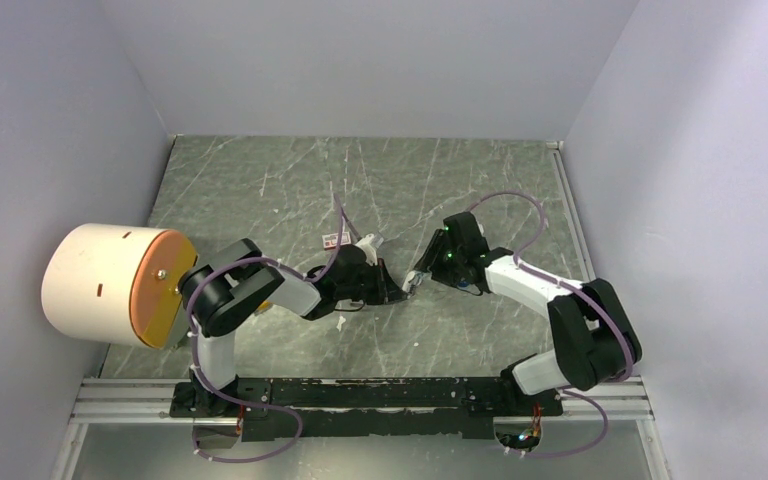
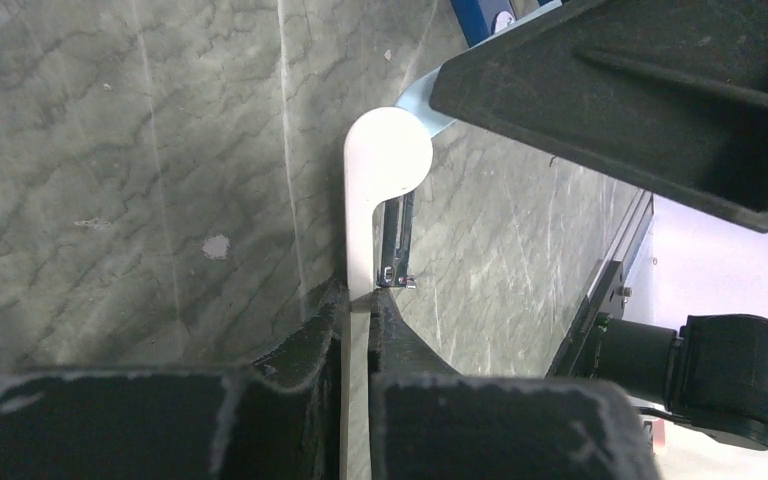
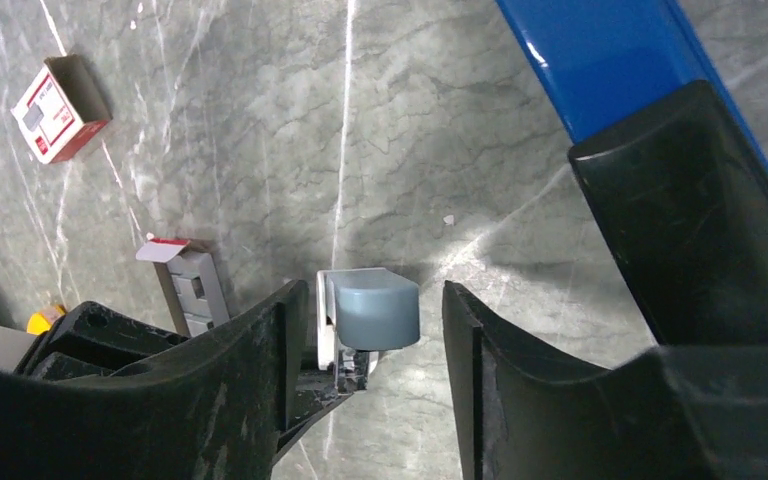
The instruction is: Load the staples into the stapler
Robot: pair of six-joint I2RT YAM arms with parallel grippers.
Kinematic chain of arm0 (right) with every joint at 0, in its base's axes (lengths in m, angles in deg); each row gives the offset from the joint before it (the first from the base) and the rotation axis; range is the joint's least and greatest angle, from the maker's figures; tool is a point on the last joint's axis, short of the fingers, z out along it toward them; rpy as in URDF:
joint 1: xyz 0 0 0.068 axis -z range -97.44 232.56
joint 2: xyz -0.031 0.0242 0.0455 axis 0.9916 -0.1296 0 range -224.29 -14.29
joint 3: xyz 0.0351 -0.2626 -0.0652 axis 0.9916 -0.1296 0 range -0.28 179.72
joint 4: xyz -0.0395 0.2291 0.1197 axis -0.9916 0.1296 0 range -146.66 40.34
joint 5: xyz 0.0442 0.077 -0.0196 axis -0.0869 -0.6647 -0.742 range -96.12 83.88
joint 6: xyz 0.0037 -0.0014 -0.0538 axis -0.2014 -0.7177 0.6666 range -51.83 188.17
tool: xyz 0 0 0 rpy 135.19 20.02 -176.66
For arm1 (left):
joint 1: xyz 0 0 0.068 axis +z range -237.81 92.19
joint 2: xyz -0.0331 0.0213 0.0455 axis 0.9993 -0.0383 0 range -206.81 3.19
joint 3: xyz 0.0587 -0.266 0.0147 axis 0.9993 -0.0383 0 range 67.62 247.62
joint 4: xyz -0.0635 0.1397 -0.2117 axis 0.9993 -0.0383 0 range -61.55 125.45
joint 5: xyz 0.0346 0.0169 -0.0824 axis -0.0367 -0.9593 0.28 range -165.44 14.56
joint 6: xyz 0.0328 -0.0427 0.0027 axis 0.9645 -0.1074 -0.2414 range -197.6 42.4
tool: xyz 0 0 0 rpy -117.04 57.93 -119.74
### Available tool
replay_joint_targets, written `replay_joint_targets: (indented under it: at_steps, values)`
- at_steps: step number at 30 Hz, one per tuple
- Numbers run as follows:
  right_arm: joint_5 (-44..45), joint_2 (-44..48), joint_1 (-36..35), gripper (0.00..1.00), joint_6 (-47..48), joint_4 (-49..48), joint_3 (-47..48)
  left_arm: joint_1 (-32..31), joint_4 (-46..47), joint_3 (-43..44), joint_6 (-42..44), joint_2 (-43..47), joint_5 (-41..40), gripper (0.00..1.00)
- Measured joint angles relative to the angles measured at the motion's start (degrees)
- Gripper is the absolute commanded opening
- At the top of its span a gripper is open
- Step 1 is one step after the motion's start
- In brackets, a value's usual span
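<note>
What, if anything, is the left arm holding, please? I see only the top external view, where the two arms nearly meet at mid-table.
Observer: The left gripper has its jaws shut on a thin pale blue-grey piece with a rounded white end, seen edge-on from the left wrist.
Operator: Thank you. And how does the right arm stand to it?
Observer: The right gripper has its jaws open, one on each side of that same piece, as the right wrist view shows.
</note>
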Motion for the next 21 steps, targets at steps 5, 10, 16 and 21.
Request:
replay_joint_targets:
  at_steps: [5,10,16,21]
  values:
    - [-3.3,-1.6,0.2,0.63,0.1,-2.5,-0.5,0.0,0.0,0.0,-0.7,-0.1,0.0,0.05]
    - [-6.5,-3.2,0.2,0.55,-0.1,-4.8,-1.8,0.0,0.1,0.1,-1.7,-0.3,0.0,0.05]
    - [-8.4,-5.3,0.2,0.31,-0.4,-6.3,-2.0,0.0,-0.3,0.7,-1.8,-0.6,0.0,0.14]
    - [-8.1,-6.7,0.2,0.26,-0.3,-6.6,-0.9,0.0,-0.5,0.7,-1.2,-0.3,0.2,0.50]
